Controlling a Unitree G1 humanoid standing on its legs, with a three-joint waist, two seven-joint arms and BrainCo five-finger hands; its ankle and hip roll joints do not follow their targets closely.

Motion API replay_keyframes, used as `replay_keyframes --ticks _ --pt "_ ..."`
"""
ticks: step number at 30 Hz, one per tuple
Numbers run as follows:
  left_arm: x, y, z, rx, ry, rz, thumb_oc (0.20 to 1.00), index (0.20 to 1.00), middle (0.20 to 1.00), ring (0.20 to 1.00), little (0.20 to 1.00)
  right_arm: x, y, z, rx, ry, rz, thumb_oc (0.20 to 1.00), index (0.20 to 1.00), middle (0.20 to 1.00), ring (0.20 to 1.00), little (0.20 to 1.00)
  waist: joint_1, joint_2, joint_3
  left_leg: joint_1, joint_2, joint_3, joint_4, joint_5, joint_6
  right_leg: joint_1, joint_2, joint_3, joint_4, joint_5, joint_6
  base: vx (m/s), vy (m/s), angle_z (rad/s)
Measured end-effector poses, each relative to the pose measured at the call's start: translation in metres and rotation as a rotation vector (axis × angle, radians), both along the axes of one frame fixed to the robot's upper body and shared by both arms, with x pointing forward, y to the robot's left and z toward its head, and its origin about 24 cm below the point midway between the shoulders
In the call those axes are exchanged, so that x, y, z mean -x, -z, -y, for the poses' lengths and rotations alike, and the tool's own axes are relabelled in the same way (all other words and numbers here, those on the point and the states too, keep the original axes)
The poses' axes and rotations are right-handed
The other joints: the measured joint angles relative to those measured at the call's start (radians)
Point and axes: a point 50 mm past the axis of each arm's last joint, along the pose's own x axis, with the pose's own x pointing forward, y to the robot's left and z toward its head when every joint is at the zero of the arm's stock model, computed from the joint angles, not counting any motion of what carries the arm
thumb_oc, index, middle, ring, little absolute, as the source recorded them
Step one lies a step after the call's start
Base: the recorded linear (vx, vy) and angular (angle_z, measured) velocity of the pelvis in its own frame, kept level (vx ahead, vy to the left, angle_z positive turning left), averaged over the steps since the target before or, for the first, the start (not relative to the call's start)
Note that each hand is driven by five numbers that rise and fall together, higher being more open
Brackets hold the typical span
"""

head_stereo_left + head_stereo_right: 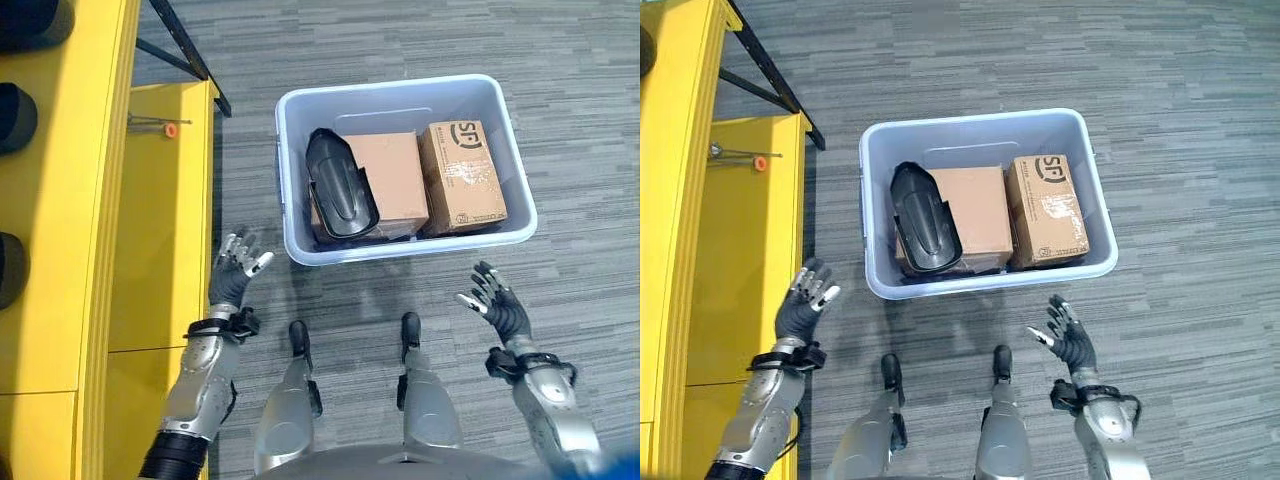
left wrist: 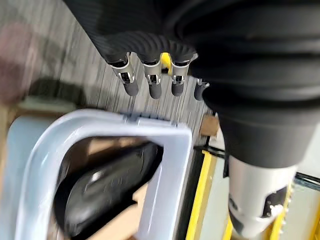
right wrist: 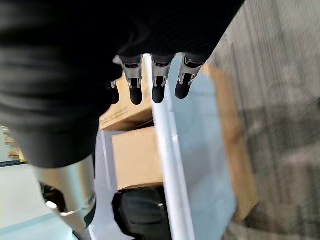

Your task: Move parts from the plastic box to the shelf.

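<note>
Left eye view is showing the plastic box (image 1: 400, 100) sitting on the grey carpet in the upper middle of the frame, holding a black part (image 1: 340, 188) leaning over a big cardboard box (image 1: 385, 180), with a smaller cardboard box (image 1: 460, 176) just beside it. Yellow shelf (image 1: 160, 210) is running down the left edge. Left hand (image 1: 235, 275) and right hand (image 1: 497, 300) are hovering below the box, fingers spread, gripping nothing.

plastic box (image 1: 300, 232): pale blue, open, sitting on the floor.
black part (image 1: 340, 187): lying inside, leaning on a brown box.
shelf (image 1: 150, 230): yellow, standing left of it.
</note>
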Motion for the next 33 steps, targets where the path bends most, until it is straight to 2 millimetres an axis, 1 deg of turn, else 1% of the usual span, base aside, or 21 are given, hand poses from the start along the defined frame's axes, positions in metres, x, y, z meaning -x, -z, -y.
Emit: replay_keyframes --ticks 3,4,5,6,9,12,13,14,15,16,17,19,21,22,23,27,29,31,33 --pt "-0.007 -0.008 0.004 -0.029 0.007 0.034 1.000 1.000 1.000 1.000 1.000 -0.009 -0.011 0.000 0.008 -0.005 0.047 1.000 1.000 1.000 1.000 1.000 -0.005 -0.005 0.001 -0.006 0.008 0.004 -0.004 -0.001 -0.001 -0.011 0.007 -0.001 0.000 -0.002 0.003 0.02 0.010 -0.05" --pt "-0.007 -0.008 0.005 -0.042 0.008 0.032 1.000 1.000 1.000 1.000 1.000 -0.011 -0.013 -0.001 0.009 -0.005 0.060 1.000 1.000 1.000 1.000 1.000 -0.006 -0.005 0.001 -0.008 0.010 0.004 -0.004 -0.001 -0.001 -0.012 0.010 -0.001 0.000 -0.004 0.005 0.00 0.000 0.00" --pt "-0.013 -0.015 0.007 -0.075 0.011 0.059 1.000 1.000 1.000 1.000 1.000 -0.013 -0.017 -0.001 0.009 -0.005 0.080 1.000 1.000 1.000 1.000 1.000 -0.017 -0.009 0.001 -0.014 0.011 0.003 -0.004 -0.001 -0.004 -0.015 0.012 -0.002 0.000 -0.013 0.018 0.00 0.000 0.00" --pt "-0.014 -0.017 0.007 -0.090 0.006 0.065 1.000 1.000 1.000 1.000 1.000 -0.013 -0.018 -0.002 0.009 -0.005 0.086 1.000 1.000 1.000 1.000 1.000 -0.018 -0.011 0.002 -0.016 0.012 0.003 -0.004 0.000 -0.005 -0.017 0.013 -0.002 0.000 -0.017 0.021 0.02 -0.003 -0.04" --pt "-0.027 -0.037 0.008 -0.136 -0.018 0.149 1.000 1.000 1.000 1.000 1.000 -0.016 -0.022 -0.004 0.008 -0.005 0.113 1.000 1.000 1.000 1.000 1.000 -0.023 -0.025 0.007 -0.044 0.024 0.014 -0.007 0.010 -0.017 -0.057 0.025 0.000 -0.001 -0.022 0.023 0.01 -0.008 -0.13" --pt "-0.040 -0.056 0.017 -0.153 -0.016 0.217 1.000 1.000 1.000 1.000 1.000 -0.023 -0.028 -0.012 0.003 -0.013 0.143 1.000 1.000 1.000 1.000 1.000 -0.054 -0.036 0.013 -0.068 0.040 0.017 -0.009 0.022 -0.026 -0.086 0.042 0.002 0.000 -0.018 0.019 -0.01 -0.023 -0.11" --pt "-0.044 -0.062 0.023 -0.150 -0.006 0.244 1.000 1.000 1.000 1.000 1.000 -0.026 -0.030 -0.018 -0.011 -0.030 0.156 1.000 1.000 1.000 1.000 1.000 -0.055 -0.046 0.018 -0.067 0.049 0.025 -0.008 0.024 -0.029 -0.091 0.052 0.012 -0.001 -0.016 0.017 0.00 -0.018 -0.27" --pt "-0.048 -0.069 0.029 -0.153 0.009 0.275 1.000 1.000 1.000 1.000 1.000 -0.027 -0.032 -0.021 -0.023 -0.043 0.167 1.000 1.000 1.000 1.000 1.000 -0.066 -0.056 0.019 -0.067 0.058 0.037 -0.009 0.025 -0.032 -0.099 0.060 0.021 -0.001 -0.015 0.015 0.00 -0.024 -0.28" --pt "-0.050 -0.073 0.032 -0.175 0.004 0.292 1.000 1.000 1.000 1.000 1.000 -0.028 -0.033 -0.024 -0.027 -0.055 0.177 1.000 1.000 1.000 1.000 1.000 -0.064 -0.061 0.022 -0.069 0.063 0.040 -0.010 0.026 -0.035 -0.106 0.065 0.024 -0.001 -0.015 0.015 -0.01 -0.010 -0.22" --pt "-0.051 -0.076 0.034 -0.191 0.001 0.305 1.000 1.000 1.000 1.000 1.000 -0.029 -0.034 -0.026 -0.034 -0.061 0.185 1.000 1.000 1.000 1.000 1.000 -0.072 -0.065 0.025 -0.071 0.067 0.044 -0.012 0.028 -0.038 -0.112 0.066 0.027 -0.001 -0.016 0.015 0.00 -0.016 -0.15" --pt "-0.056 -0.086 0.037 -0.217 -0.008 0.340 1.000 1.000 1.000 1.000 1.000 -0.029 -0.036 -0.030 -0.039 -0.076 0.195 1.000 1.000 1.000 1.000 1.000 -0.076 -0.067 0.029 -0.086 0.074 0.045 -0.012 0.032 -0.042 -0.128 0.073 0.029 -0.001 -0.014 0.010 0.00 -0.010 -0.14" --pt "-0.063 -0.097 0.043 -0.232 -0.015 0.379 1.000 1.000 1.000 1.000 1.000 -0.029 -0.035 -0.031 -0.040 -0.079 0.194 1.000 1.000 1.000 1.000 1.000 -0.077 -0.069 0.035 -0.100 0.084 0.045 -0.012 0.038 -0.049 -0.147 0.091 0.034 0.000 -0.003 0.004 -0.01 -0.023 -0.15" --pt "-0.065 -0.099 0.045 -0.254 -0.030 0.389 1.000 1.000 1.000 1.000 1.000 -0.029 -0.036 -0.030 -0.037 -0.074 0.197 1.000 1.000 1.000 1.000 1.000 -0.084 -0.069 0.037 -0.100 0.088 0.049 -0.012 0.038 -0.049 -0.151 0.099 0.037 -0.001 -0.002 0.003 -0.01 -0.020 -0.10" --pt "-0.070 -0.103 0.046 -0.273 -0.049 0.400 1.000 1.000 1.000 1.000 1.000 -0.029 -0.038 -0.029 -0.029 -0.069 0.207 1.000 1.000 1.000 1.000 1.000 -0.079 -0.067 0.047 -0.100 0.098 0.058 -0.012 0.038 -0.050 -0.151 0.100 0.036 0.000 -0.002 0.003 -0.01 -0.027 -0.06" --pt "-0.075 -0.108 0.047 -0.283 -0.066 0.410 1.000 1.000 1.000 1.000 1.000 -0.029 -0.041 -0.027 -0.015 -0.068 0.219 1.000 1.000 1.000 1.000 1.000 -0.088 -0.069 0.061 -0.100 0.100 0.060 -0.012 0.038 -0.050 -0.153 0.104 0.037 0.000 -0.002 0.002 -0.01 -0.026 -0.05" --pt "-0.089 -0.120 0.047 -0.335 -0.136 0.433 1.000 1.000 1.000 1.000 1.000 -0.034 -0.049 -0.028 0.001 -0.073 0.252 1.000 1.000 1.000 1.000 1.000 -0.115 -0.071 0.079 -0.135 0.101 0.064 -0.012 0.042 -0.055 -0.191 0.107 0.041 0.000 0.004 -0.004 0.00 -0.011 -0.03" --pt "-0.097 -0.121 0.041 -0.356 -0.178 0.415 1.000 1.000 1.000 1.000 1.000 -0.036 -0.050 -0.032 -0.003 -0.081 0.264 1.000 1.000 1.000 1.000 1.000 -0.135 -0.075 0.091 -0.138 0.100 0.072 -0.013 0.041 -0.056 -0.205 0.114 0.055 0.000 0.006 -0.004 0.01 -0.005 -0.17" --pt "-0.107 -0.122 0.032 -0.372 -0.238 0.380 1.000 1.000 1.000 1.000 1.000 -0.036 -0.051 -0.033 -0.004 -0.082 0.268 1.000 1.000 1.000 1.000 1.000 -0.138 -0.079 0.094 -0.142 0.104 0.075 -0.013 0.041 -0.057 -0.212 0.117 0.059 0.000 0.006 -0.004 0.05 0.005 -0.11" --pt "-0.111 -0.124 0.027 -0.372 -0.283 0.371 1.000 1.000 1.000 1.000 1.000 -0.035 -0.051 -0.033 -0.006 -0.075 0.273 1.000 1.000 1.000 1.000 1.000 -0.149 -0.082 0.096 -0.145 0.109 0.082 -0.014 0.038 -0.062 -0.220 0.123 0.063 -0.001 0.007 -0.004 0.09 0.011 -0.09"
